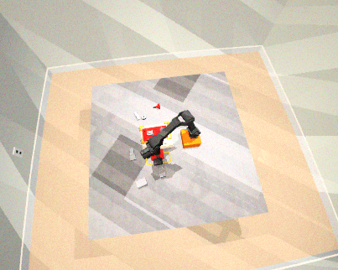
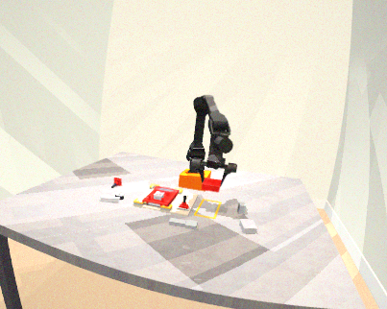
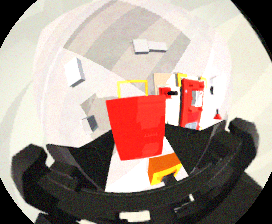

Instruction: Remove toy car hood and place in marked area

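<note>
Jaws were clamped wide on the red hood (image 3: 137,127), carried in air w/ my gripper (image 2: 213,178) above the marked area (image 2: 207,209). Hood was off the toy car (image 2: 158,197); placing & release were left.

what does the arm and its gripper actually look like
The arm is dark grey to black throughout, built of slim rounded links with bulkier cylindrical joints, rising from an orange block base. The gripper is black too, with small white marks along its curved front edge. No cables show.
</note>
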Robot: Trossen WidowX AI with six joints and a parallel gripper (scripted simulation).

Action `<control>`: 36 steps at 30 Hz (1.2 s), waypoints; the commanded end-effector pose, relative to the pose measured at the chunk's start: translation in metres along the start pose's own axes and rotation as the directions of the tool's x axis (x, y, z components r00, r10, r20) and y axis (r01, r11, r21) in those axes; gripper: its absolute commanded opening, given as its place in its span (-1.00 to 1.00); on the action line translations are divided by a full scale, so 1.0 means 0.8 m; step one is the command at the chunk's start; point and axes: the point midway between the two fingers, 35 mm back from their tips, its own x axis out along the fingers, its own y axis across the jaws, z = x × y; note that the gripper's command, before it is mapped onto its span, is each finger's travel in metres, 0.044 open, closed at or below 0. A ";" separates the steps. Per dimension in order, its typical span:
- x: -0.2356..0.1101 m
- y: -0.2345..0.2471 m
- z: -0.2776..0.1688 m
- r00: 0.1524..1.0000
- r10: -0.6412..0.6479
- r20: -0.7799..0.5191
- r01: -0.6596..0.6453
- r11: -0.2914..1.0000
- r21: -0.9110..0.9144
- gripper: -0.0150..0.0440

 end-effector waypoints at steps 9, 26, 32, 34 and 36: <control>0.015 0.000 -0.001 1.000 -0.006 -0.005 0.006 1.000 0.006 -0.49; 0.033 0.000 0.000 1.000 -0.006 -0.005 0.006 1.000 0.006 -0.49; 0.040 0.000 0.000 1.000 -0.006 -0.005 0.006 1.000 0.006 -0.49; 0.042 0.000 0.000 1.000 -0.006 -0.005 0.006 1.000 0.006 -0.49; 0.044 0.000 0.000 1.000 -0.006 -0.005 0.006 1.000 0.006 -0.49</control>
